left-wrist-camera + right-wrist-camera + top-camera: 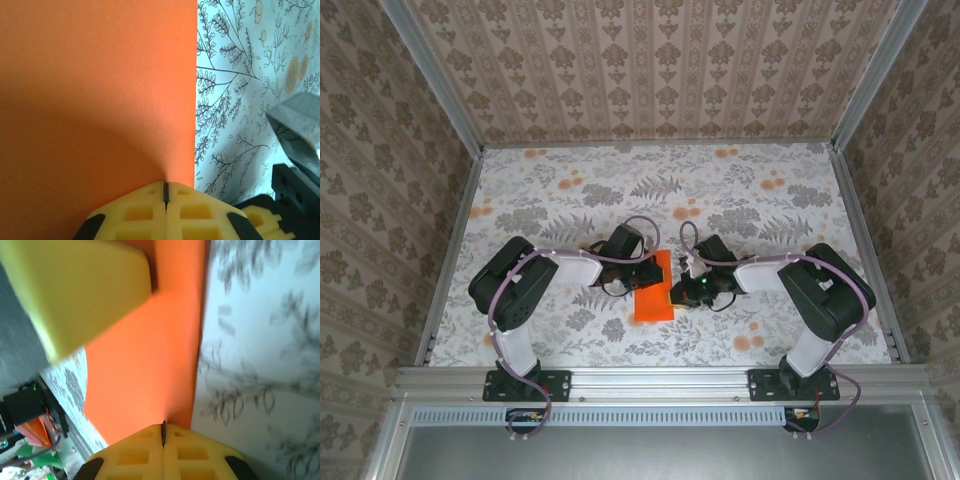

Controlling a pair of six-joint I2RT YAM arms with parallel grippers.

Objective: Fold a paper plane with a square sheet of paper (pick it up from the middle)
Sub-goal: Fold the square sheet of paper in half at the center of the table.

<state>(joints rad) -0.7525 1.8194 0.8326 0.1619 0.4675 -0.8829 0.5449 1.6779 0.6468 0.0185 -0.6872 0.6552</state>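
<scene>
The square sheet of paper [654,292] is bright orange and lies on the flowered table as a narrow upright rectangle between the two arms. My left gripper [648,274] is shut, its tips on the sheet's upper right part. My right gripper [680,290] is shut at the sheet's right edge. In the left wrist view the yellow jaws [165,185] meet in a thin slit right against the paper [100,90]. It is the same in the right wrist view [163,424], paper [150,370] just beyond. I cannot tell whether any paper is pinched between the pads.
The left gripper's yellow finger [80,285] hangs over the sheet close to my right gripper. The right gripper's black body [295,145] stands just right of the sheet. Metal rails [660,380] and patterned walls enclose the floral table [770,200].
</scene>
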